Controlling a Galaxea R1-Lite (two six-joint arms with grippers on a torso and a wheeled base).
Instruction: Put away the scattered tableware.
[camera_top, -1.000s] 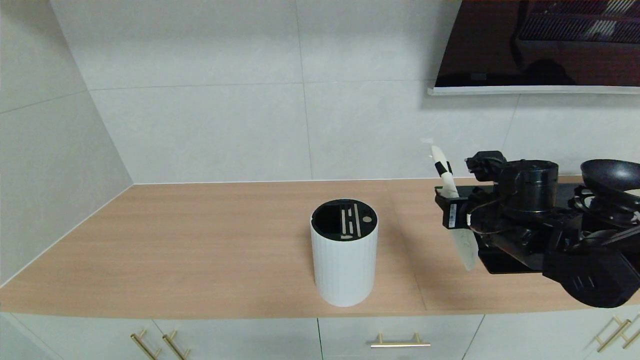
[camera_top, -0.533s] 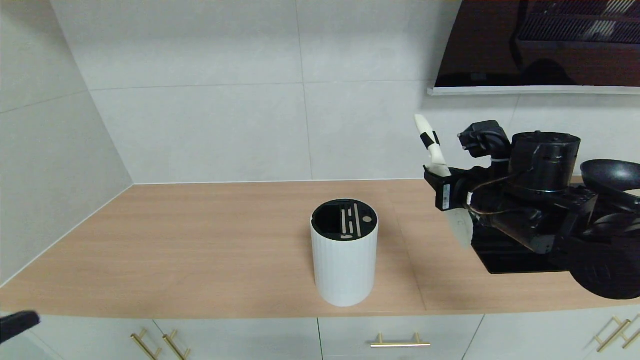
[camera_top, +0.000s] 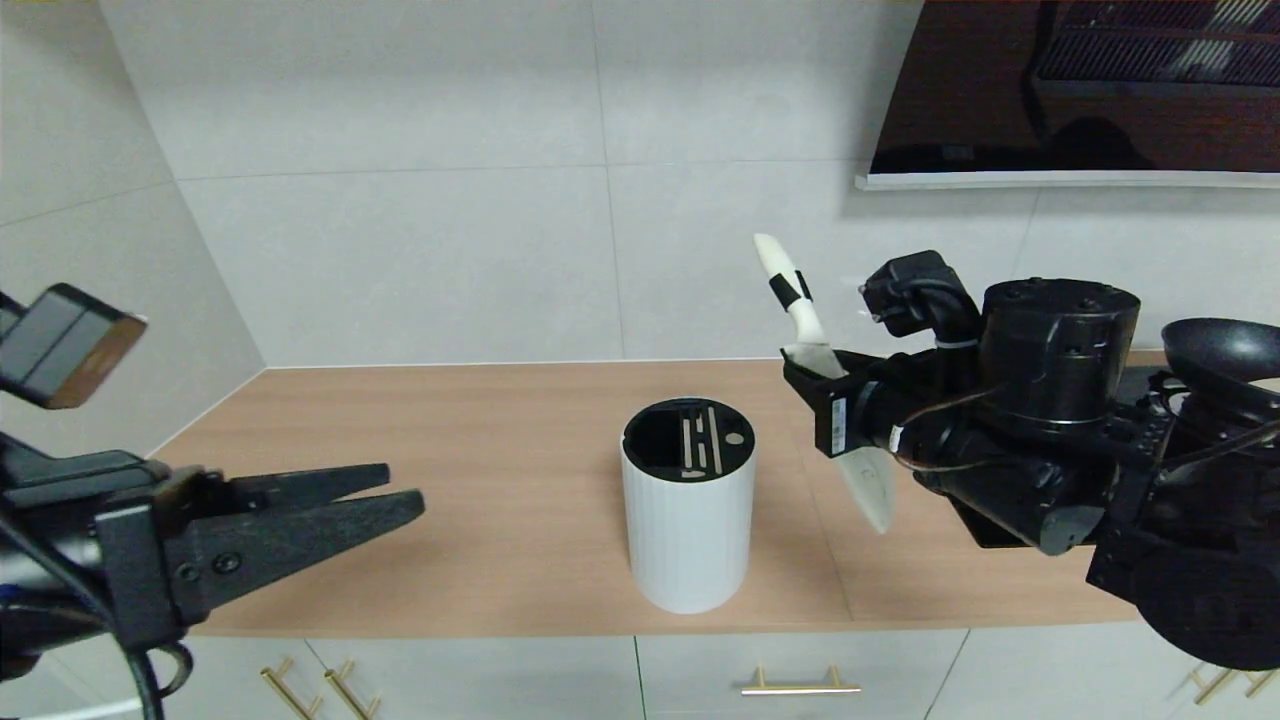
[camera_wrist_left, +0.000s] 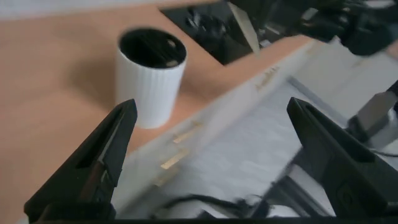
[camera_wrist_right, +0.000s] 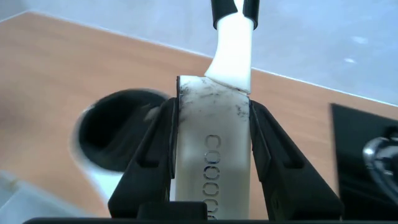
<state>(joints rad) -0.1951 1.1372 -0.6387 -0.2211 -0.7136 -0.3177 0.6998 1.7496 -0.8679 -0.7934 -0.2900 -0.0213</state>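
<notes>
Wooden countertop (camera_top: 450, 450) before a white tiled wall, head view: a white ribbed knife holder (camera_top: 688, 530) stands at frame centre. At right of centre, the right gripper (camera_top: 835, 415) clamps a white knife (camera_top: 868, 485), blade down, handle tilted to the upper left, above the counter beside the holder. At lower left, the left gripper (camera_top: 400, 490) is above the counter's front edge.

Left wrist view: its fingers (camera_wrist_left: 99, 162) are spread wide; the holder sits at upper left.

Right wrist view: the blade is pinched between both jaws; the holder lies at lower left.
</notes>
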